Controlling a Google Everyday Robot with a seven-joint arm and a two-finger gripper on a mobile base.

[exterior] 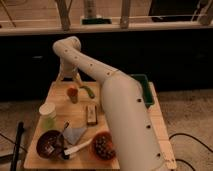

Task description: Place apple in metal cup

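The apple (72, 91) is a small red-orange fruit at the far left of the wooden table (127, 155). It sits on top of a short dull object (73, 98) that may be the metal cup; I cannot tell for sure. My gripper (67, 78) hangs just behind and above the apple at the table's back edge, apart from it. The white arm (120, 110) reaches across the table's right side and hides that part of it.
A slim green vegetable (88, 91) lies right of the apple. A pale green cup (48, 116) stands at the left. A small brown block (91, 114) lies mid-table. Two brown bowls (50, 144) (102, 145) stand at the front, and a green bin (145, 90) at the right.
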